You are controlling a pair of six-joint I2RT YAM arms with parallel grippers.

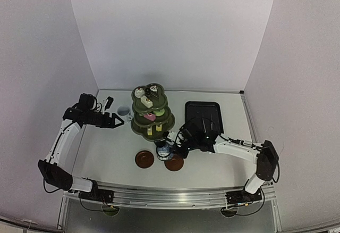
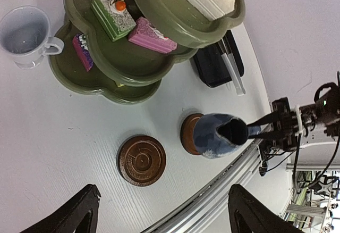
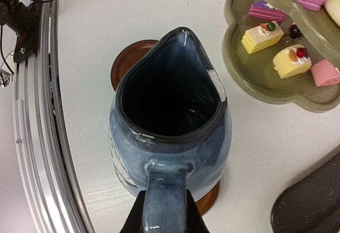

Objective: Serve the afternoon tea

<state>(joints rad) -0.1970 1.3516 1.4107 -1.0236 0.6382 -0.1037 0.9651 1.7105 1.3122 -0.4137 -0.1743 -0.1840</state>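
Observation:
The dark green three-tier stand (image 1: 151, 110) holds small colourful cakes (image 2: 112, 14) at the back middle. A white cup (image 1: 124, 110) stands on the table just left of it, a little beyond my left gripper (image 1: 118, 120). In the left wrist view that gripper (image 2: 163, 190) is open and empty. Two round brown coasters (image 1: 144, 159) (image 1: 173, 163) lie in front of the stand. My right gripper (image 3: 164, 219) is shut on the handle of the small blue jug (image 3: 170, 121), which sits over the right coaster (image 3: 210, 202). I cannot tell whether it touches the coaster.
A black rectangular tray (image 1: 204, 113) lies right of the stand with metal tongs (image 2: 234, 68) on it. The metal rail (image 3: 42, 137) runs along the table's near edge close to the coasters. White walls close in the back and sides.

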